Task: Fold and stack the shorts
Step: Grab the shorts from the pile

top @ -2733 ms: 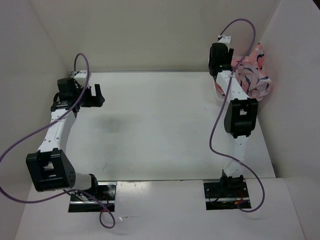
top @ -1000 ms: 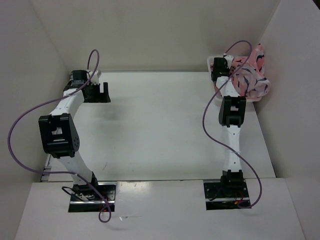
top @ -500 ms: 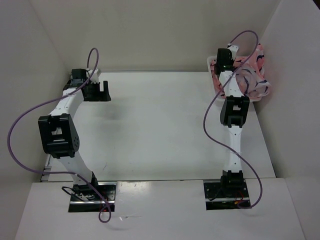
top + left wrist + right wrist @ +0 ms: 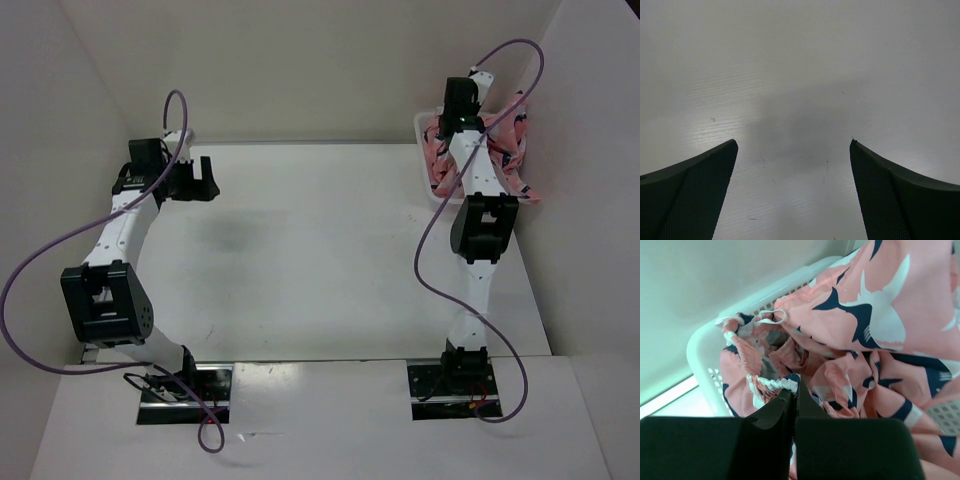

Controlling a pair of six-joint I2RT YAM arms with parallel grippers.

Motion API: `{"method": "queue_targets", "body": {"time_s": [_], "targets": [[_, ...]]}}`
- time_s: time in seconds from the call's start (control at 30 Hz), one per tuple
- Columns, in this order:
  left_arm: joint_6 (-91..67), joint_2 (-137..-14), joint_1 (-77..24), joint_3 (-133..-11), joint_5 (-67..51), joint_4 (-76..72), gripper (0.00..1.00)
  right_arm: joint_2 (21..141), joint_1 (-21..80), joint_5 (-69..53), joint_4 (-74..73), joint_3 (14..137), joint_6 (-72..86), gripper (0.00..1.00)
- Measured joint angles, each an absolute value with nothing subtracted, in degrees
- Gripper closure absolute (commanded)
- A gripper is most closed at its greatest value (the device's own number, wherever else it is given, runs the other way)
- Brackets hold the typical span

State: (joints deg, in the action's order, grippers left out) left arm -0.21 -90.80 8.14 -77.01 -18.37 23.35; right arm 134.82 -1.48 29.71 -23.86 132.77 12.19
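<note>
Your right tool (image 4: 795, 390) is pressed together, pinching a gathered white elastic edge of the shorts (image 4: 865, 315). The shorts lie heaped in the white mesh basket (image 4: 700, 347) at the far right corner of the surface (image 4: 320, 260), with one part draped over the basket's rim beside the side wall. Your left tool (image 4: 794, 145) hovers spread wide above bare surface at the far left, well apart from the shorts, with nothing between its fingers
</note>
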Motion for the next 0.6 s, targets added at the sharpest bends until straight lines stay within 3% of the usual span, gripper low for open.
{"method": "queue_targets", "body": {"time_s": [0.6], "targets": [[-0.2, -85.5, 8.0, -71.1, -19.4, 21.4, 0.01, 128.1, 3.2, 36.2, -24.0, 126.8, 10.0, 1.00]]}}
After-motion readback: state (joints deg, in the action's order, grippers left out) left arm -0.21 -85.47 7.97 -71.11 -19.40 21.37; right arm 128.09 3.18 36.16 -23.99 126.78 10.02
